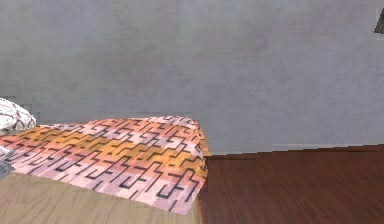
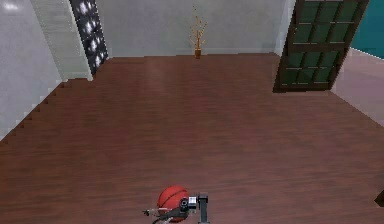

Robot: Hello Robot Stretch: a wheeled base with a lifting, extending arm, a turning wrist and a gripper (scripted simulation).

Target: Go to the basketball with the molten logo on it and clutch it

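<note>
One round, orange-red ball point(image 2: 172, 195) shows bottom centre against glossy wood floor point(image 2: 200, 110), at the gripper point(image 2: 156, 210); whether it holds anything, I cannot tell. A maze-patterned blanket point(image 1: 120, 150) lies lower left.

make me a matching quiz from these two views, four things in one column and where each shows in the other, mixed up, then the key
Things:
1. red-orange ball
2. patterned bedspread
3. vase with twigs
4. dark door

Places:
a. by the far wall, arm side view's top middle
b. arm side view's upper right
c. forward view's lower left
d. arm side view's bottom middle

Pairs: 1-d, 2-c, 3-a, 4-b
</note>
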